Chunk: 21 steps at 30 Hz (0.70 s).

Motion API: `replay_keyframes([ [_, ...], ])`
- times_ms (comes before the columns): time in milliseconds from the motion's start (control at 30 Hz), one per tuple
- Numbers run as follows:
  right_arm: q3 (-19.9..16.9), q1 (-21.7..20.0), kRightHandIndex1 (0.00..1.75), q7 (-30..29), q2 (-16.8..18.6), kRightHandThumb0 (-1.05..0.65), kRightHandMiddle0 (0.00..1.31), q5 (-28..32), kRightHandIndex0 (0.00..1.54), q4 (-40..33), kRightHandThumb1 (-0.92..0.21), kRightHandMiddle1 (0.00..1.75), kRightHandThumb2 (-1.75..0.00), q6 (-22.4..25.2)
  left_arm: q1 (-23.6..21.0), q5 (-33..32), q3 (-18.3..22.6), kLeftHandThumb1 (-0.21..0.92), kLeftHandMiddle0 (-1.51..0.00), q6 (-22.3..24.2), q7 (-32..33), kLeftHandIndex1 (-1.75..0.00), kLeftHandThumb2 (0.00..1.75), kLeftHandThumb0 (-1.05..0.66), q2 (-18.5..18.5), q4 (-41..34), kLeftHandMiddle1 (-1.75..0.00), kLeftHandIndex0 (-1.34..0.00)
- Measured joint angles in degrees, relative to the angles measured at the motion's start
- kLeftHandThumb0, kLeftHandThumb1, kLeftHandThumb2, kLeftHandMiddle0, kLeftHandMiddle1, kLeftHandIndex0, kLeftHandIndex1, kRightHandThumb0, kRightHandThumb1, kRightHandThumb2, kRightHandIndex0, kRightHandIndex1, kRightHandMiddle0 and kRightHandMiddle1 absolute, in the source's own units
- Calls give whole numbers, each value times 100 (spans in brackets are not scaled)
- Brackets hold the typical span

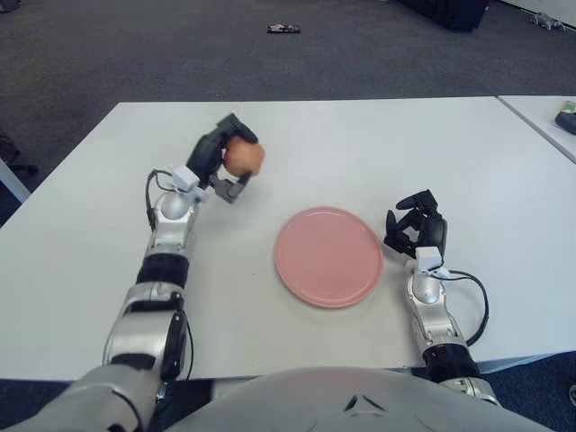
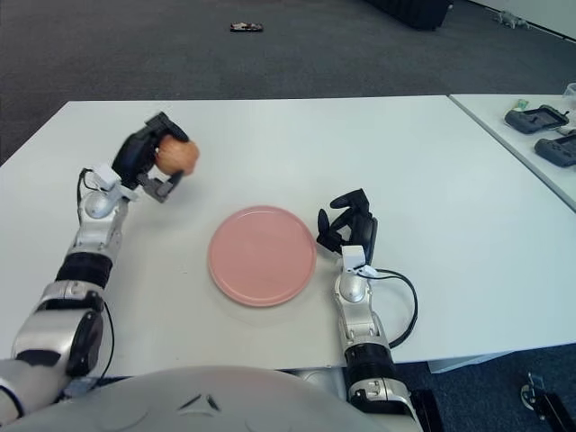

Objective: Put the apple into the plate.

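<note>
My left hand (image 1: 229, 160) is shut on the apple (image 1: 244, 158), an orange-red fruit held above the white table (image 1: 360, 144), to the upper left of the plate. The pink plate (image 1: 328, 256) lies flat in the middle of the table with nothing on it. A gap of bare table separates the apple from the plate's rim. My right hand (image 1: 415, 226) shows just right of the plate, fingers curled and holding nothing. In the right eye view the apple (image 2: 176, 155) and plate (image 2: 262, 255) appear the same way.
A second white table (image 2: 531, 135) at the far right carries dark devices (image 2: 538, 117). A small dark object (image 1: 283, 30) lies on the grey carpet beyond the table. Cables trail from both forearms near the front edge.
</note>
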Motion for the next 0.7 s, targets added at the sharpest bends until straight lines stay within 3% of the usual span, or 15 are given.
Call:
replay_keyframes([
  [167,-11,14,175,8,-3,-42,47,1,81,-19,-50,175,-110,71,472,313,-443,-11,-98,186,-2,-175,175,0,-21,-837,-159,-70],
  [300,-12,22,175,23,-3,-42,47,2,80,-46,-50,175,-110,82,641,444,-703,-11,-98,144,-40,-175,175,0,-3,-1071,-159,-71],
  [700,-20,80,175,99,3,-42,46,9,81,-169,-50,175,-109,349,711,990,-1588,-12,-100,-1183,-214,-175,174,0,174,-970,-156,-71],
])
